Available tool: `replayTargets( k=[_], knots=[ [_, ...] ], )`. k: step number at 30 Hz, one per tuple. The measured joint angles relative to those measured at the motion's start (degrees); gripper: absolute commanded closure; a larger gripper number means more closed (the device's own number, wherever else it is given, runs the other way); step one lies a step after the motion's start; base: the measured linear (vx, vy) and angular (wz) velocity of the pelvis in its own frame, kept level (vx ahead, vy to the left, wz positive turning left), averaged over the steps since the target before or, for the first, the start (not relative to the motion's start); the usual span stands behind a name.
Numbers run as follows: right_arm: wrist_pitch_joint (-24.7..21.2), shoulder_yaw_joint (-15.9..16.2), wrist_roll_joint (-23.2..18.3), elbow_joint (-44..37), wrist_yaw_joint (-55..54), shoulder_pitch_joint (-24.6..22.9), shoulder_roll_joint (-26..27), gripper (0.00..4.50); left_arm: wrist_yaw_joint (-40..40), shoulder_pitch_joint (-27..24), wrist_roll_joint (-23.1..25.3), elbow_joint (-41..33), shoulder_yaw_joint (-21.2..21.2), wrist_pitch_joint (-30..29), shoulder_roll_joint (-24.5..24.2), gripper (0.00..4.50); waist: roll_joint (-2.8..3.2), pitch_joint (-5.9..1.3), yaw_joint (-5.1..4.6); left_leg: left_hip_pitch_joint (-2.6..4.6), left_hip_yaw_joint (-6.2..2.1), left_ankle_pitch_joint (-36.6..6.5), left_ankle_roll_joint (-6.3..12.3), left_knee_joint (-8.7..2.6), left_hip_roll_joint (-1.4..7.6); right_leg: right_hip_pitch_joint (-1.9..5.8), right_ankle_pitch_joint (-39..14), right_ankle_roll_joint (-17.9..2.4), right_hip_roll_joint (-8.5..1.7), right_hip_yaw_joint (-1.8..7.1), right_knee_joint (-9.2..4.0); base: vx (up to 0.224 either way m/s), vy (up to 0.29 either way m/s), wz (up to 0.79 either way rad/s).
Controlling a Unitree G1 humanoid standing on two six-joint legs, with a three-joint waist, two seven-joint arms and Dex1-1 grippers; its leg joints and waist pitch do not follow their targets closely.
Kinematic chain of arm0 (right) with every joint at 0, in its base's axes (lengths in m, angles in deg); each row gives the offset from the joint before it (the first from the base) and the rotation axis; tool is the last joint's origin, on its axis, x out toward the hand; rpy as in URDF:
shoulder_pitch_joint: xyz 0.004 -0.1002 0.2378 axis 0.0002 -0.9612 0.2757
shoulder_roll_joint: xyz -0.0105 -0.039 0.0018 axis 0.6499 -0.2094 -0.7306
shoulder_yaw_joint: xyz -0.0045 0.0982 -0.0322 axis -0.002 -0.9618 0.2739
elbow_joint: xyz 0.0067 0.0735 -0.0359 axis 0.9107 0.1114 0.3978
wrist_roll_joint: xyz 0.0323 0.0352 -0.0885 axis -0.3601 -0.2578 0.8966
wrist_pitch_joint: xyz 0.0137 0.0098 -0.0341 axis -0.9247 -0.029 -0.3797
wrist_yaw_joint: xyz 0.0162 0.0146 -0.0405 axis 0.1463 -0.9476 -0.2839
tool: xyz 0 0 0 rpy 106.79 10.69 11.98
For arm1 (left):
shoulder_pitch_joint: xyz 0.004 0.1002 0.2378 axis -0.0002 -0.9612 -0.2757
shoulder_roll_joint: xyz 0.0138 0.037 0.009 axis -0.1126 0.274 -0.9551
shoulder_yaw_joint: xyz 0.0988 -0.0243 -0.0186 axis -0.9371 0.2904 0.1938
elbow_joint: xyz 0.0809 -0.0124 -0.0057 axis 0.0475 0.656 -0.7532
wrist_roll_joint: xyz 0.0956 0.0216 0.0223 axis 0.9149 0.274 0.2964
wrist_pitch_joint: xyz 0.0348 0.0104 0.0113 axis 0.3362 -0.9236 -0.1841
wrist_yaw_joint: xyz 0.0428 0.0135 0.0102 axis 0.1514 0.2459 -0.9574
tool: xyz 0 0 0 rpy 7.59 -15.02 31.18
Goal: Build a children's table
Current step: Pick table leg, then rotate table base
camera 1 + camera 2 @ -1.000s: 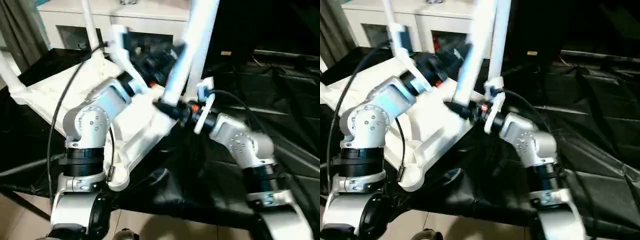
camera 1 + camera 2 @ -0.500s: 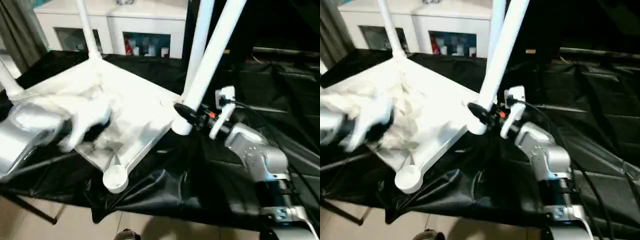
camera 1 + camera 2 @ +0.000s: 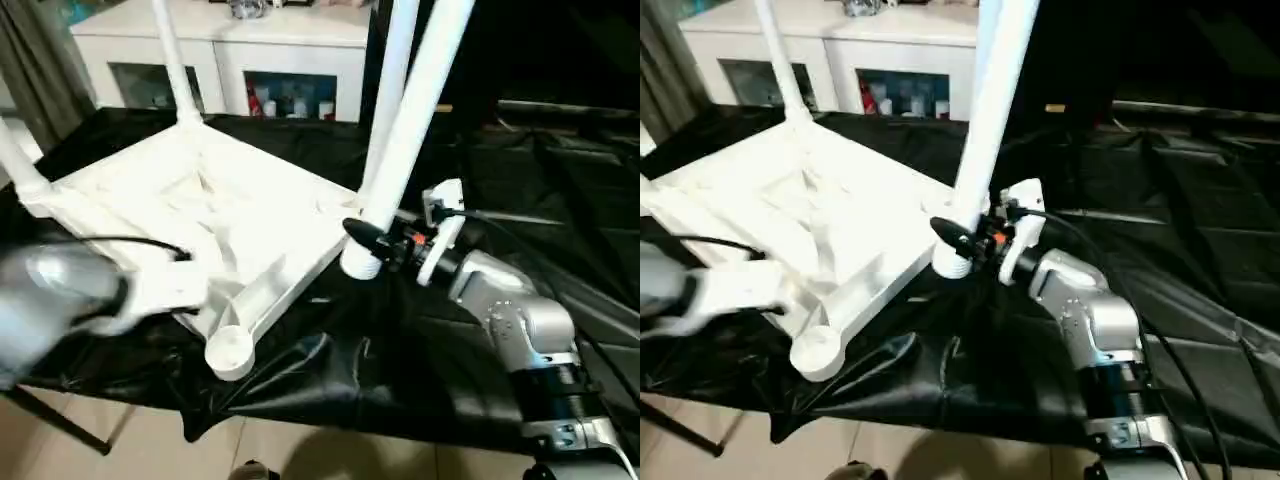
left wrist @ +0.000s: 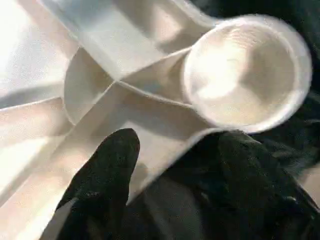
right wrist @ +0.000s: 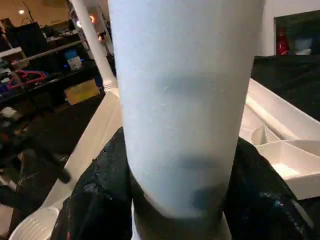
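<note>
The children's table [image 3: 190, 215] is laid upside down on a surface covered with black cloth [image 3: 480, 330], ribbed underside upward. Three legs are seated in corner sockets; the near corner socket [image 3: 230, 352] is left empty. A fourth leg [image 3: 405, 130] is gripped near its lower end by the right hand [image 3: 372, 240], fingers closed on either side, and is held tilted just beside the table's right corner. The left hand [image 4: 170, 180] is held open at the empty socket [image 4: 247, 72], with one finger [image 4: 107, 170] over the rim; nothing is grasped.
</note>
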Motion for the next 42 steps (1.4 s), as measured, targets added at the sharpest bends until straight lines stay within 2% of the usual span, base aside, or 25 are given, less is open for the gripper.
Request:
replayTargets(
  k=[8, 13, 14, 17, 19, 20, 22, 26, 31, 33, 34, 38, 42],
  knots=[
    [0.35, -0.04, 0.64, -0.39, -0.16, -0.97, -0.21, 2.57, -3.45, 0.63, 7.18, 9.03, -2.81, 6.47, 1.15, 1.53, 0.13, 0.03, -0.79, 0.00, 0.00, -0.01, -0.02, -0.04, 0.03, -0.08, 0.02, -0.04, 0.05, -0.01, -0.01, 0.000, 0.000, 0.00],
    [0.35, -0.05, 0.80, -1.84, -0.28, -2.16, -0.42, 2.57, -3.91, 1.22, 8.26, 11.83, -2.61, 8.31, 2.54, 1.53, 0.46, -0.05, -0.82, 0.05, 0.02, -0.01, -0.01, -0.04, 0.01, -0.03, 0.01, -0.09, 0.02, 0.01, -0.03, 0.000, 0.000, 0.00],
    [0.37, -0.06, 0.82, -1.82, -0.29, -2.22, -0.57, 2.57, -3.90, 1.24, 8.30, 12.04, -2.44, 8.22, 2.90, 1.82, 0.49, -0.05, -0.82, 0.06, 0.02, -0.01, -0.01, -0.04, 0.01, -0.03, 0.01, -0.09, 0.02, -0.01, -0.02, 0.000, 0.000, 0.00],
    [0.62, -0.16, 0.87, -1.42, -0.24, -2.22, -0.86, 2.57, -3.00, 1.25, 6.94, 12.01, -1.54, 6.09, 4.92, 2.08, 0.49, -0.05, -0.64, 0.11, 0.01, -0.01, -0.01, -0.04, 0.01, -0.02, 0.05, -0.16, 0.02, -0.01, 0.01, 0.000, 0.000, 0.00],
    [0.87, -0.16, 0.93, -0.85, -0.25, -2.22, -0.85, 2.57, -2.14, 1.25, 6.02, 11.75, -1.21, 4.96, 5.81, 2.08, 0.49, -0.05, -0.54, 0.11, 0.01, -0.01, -0.01, -0.04, 0.01, -0.03, 0.08, -0.20, 0.02, -0.01, 0.01, 0.000, 0.000, 0.00],
    [1.01, -0.16, 0.94, -0.45, -0.25, -2.22, -0.81, 2.57, -1.75, 1.25, 5.79, 11.64, -1.18, 4.56, 6.10, 2.32, 0.49, -0.05, -0.51, 0.11, 0.01, -0.01, -0.01, -0.04, 0.00, -0.03, 0.09, -0.22, 0.01, -0.01, 0.01, 0.000, 0.000, 0.00],
    [1.18, -0.16, 1.15, 0.19, -0.36, -2.22, -0.82, 2.57, -1.39, 1.88, 5.89, 12.04, -1.08, 3.82, 7.16, 2.45, 0.49, -0.04, -0.32, 0.11, 0.01, -0.01, -0.01, -0.04, 0.00, -0.03, 0.09, -0.22, 0.00, -0.01, -0.01, 0.000, 0.000, 0.00],
    [1.18, -0.03, 2.41, 0.95, -1.46, -2.05, -0.68, 2.57, -1.39, 4.66, 5.80, 13.81, -1.03, 0.89, 13.55, 2.73, 0.53, -0.02, -0.01, 0.10, 0.02, -0.01, -0.01, -0.02, -0.06, -0.01, 0.09, -0.23, -0.05, 0.04, -0.03, 0.000, 0.000, 0.00],
    [0.98, -0.19, 2.60, 0.99, -1.91, -1.99, -1.40, 2.57, -2.52, 5.97, -0.30, 13.50, 1.44, -5.63, 20.98, 3.04, 0.44, -0.06, -0.87, 0.10, 0.03, -0.01, -0.01, 0.02, -0.06, -0.08, 0.19, -0.38, -0.06, 0.00, -0.05, 0.000, 0.000, 0.00],
    [0.90, -0.58, 2.61, 1.75, -1.99, -1.76, -2.49, 2.57, -3.78, 6.42, -2.11, 13.52, 2.60, -9.33, 23.71, 3.04, 0.42, -0.06, -1.19, 0.09, 0.02, -0.01, -0.01, 0.01, -0.03, -0.09, 0.20, -0.39, -0.02, -0.05, -0.02, 0.000, 0.000, 0.00],
    [0.82, -0.84, 2.61, 2.31, -2.05, -1.44, -2.57, 2.57, -4.24, 6.73, -2.68, 13.52, 2.71, -10.30, 24.34, 3.23, 0.42, -0.05, -1.33, 0.07, 0.02, -0.01, -0.01, 0.00, -0.03, -0.12, 0.20, -0.39, 0.04, -0.07, -0.02, 0.000, 0.000, 0.00],
    [0.73, -1.39, 2.87, 3.64, -2.50, -0.14, -2.91, 2.57, -7.57, 7.80, -3.36, 14.45, 5.01, -14.63, 29.96, 3.43, 0.39, -0.04, -1.55, 0.04, 0.06, -0.01, -0.01, -0.06, -0.03, -0.14, 0.28, -0.53, 0.06, -0.07, -0.13, 0.000, 0.000, 0.00],
    [0.62, -1.44, 3.20, 5.04, -3.50, 0.55, -2.87, 2.57, -10.63, 8.38, -3.34, 15.53, 5.93, -16.04, 33.03, 3.68, 0.38, -0.03, -1.77, 0.01, 0.08, -0.01, -0.01, -0.06, -0.03, -0.15, 0.28, -0.53, 0.06, -0.04, -0.35, 0.000, 0.000, 0.00]
  ],
)
